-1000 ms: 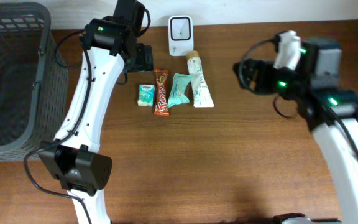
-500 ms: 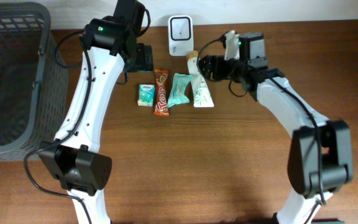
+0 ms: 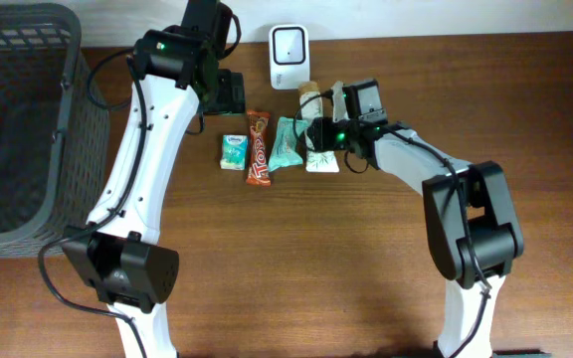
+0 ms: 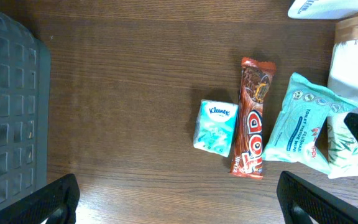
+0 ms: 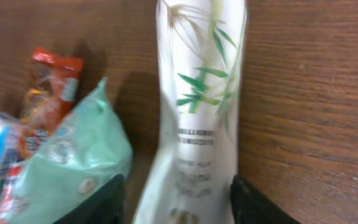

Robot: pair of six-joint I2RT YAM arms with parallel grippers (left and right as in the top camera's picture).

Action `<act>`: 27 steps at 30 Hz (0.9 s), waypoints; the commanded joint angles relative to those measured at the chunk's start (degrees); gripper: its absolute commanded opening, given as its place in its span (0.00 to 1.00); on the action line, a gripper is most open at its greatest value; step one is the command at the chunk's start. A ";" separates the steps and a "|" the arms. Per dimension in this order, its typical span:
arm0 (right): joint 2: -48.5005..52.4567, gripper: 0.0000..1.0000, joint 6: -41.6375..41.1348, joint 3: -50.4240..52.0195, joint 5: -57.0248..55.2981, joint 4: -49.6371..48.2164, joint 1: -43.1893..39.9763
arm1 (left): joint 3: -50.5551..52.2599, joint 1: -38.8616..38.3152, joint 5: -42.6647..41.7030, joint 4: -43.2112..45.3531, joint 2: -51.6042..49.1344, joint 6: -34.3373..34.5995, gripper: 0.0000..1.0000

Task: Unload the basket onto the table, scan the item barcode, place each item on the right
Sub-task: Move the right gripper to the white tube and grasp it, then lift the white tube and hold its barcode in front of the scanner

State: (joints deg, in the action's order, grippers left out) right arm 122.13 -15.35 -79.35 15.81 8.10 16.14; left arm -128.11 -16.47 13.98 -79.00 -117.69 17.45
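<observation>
The white tube with green bamboo leaves (image 3: 324, 151) lies on the table at the right end of a row of items. In the right wrist view the tube (image 5: 201, 93) runs lengthwise between my right gripper's (image 5: 178, 200) two black fingers. The right finger is against the tube's edge, and a thin dark gap shows on the left. The jaws are partly closed around the tube, which still rests on the wood. No barcode shows. The white scanner (image 3: 288, 45) stands at the table's back edge. My left gripper (image 4: 182, 205) hovers wide open above the row, holding nothing.
Left of the tube lie a mint-green wipes pack (image 3: 286, 142), a brown-red chocolate bar (image 3: 258, 147) and a small tissue pack (image 3: 233, 152). The wipes pack (image 5: 73, 168) touches my right gripper's left finger. A dark mesh basket (image 3: 18, 129) fills the far left.
The right arm swung in from the right side of the table to the tube and lowered onto it, its jaws narrowing around it. The left arm has not moved.
</observation>
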 commanded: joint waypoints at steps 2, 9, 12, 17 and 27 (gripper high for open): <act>2.01 0.34 -0.02 -0.59 -2.82 0.22 0.74 | 0.24 -0.13 0.22 0.09 -0.31 0.55 0.99; 2.03 0.49 -0.22 -0.59 -4.50 -2.62 0.74 | 0.24 -0.13 0.22 0.11 -0.31 0.55 0.99; 2.03 0.49 -0.20 -0.59 -4.50 -2.97 1.01 | 0.24 -0.13 0.22 0.09 -0.31 0.55 0.99; 3.13 0.45 -0.17 -0.59 -5.20 -3.45 2.23 | 0.24 -0.13 0.20 0.09 -0.31 0.55 0.99; 0.76 0.04 -0.22 -0.63 -4.96 -2.14 2.49 | 0.24 -0.13 0.22 0.09 -0.31 0.55 0.99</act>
State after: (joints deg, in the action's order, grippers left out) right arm 124.29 -16.03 -80.62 11.84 4.82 18.31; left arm -128.11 -16.47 13.98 -78.98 -117.69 17.45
